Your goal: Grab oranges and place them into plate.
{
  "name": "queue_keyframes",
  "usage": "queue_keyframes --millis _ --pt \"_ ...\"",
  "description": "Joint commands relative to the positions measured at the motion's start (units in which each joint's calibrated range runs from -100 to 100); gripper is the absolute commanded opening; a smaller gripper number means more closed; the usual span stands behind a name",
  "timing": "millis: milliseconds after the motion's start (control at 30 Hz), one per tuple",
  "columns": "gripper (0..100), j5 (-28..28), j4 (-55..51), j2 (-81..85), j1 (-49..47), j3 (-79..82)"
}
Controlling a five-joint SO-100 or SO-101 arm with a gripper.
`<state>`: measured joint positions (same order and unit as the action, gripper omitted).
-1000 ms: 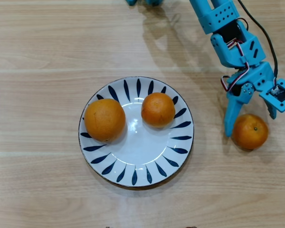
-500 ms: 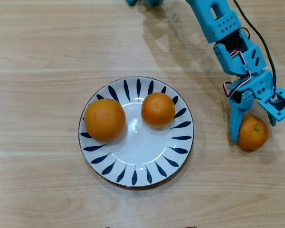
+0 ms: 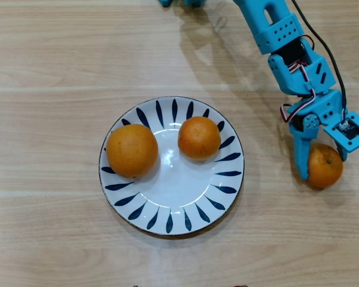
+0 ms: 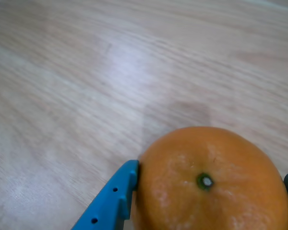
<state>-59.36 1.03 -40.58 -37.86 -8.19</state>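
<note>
Pale wood-grain table (image 3: 60,54) carries all items. Gripper (image 3: 323,168) sits at table level with its jaws spread to about the width of one orange (image 3: 325,167), which lies between them. In the wrist view the near finger (image 4: 113,201) touches the fruit's side and the far finger shows only at the frame edge, so a firm clamp cannot be confirmed; the orange (image 4: 211,182) appears to rest on the table. Plate (image 3: 167,224) lies well off to the side of the gripper in the overhead view, holding two oranges: a larger one (image 3: 131,150) farthest from the gripper and a smaller one (image 3: 199,137) nearer.

Judged step: grasping the third orange, two already placed. Next move calls for full closure, a lift, then travel to the plate's bare lower part, clear of both seated fruits.
</note>
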Motion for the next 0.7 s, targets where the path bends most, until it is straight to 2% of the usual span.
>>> queue_keyframes --millis 0,367,667 --pt "30 -0.28 0.56 -0.33 -1.01 -1.72" --pt "28 -1.07 0.47 0.52 -1.17 -2.18" --pt "28 4.16 -2.11 14.13 3.11 -0.19"
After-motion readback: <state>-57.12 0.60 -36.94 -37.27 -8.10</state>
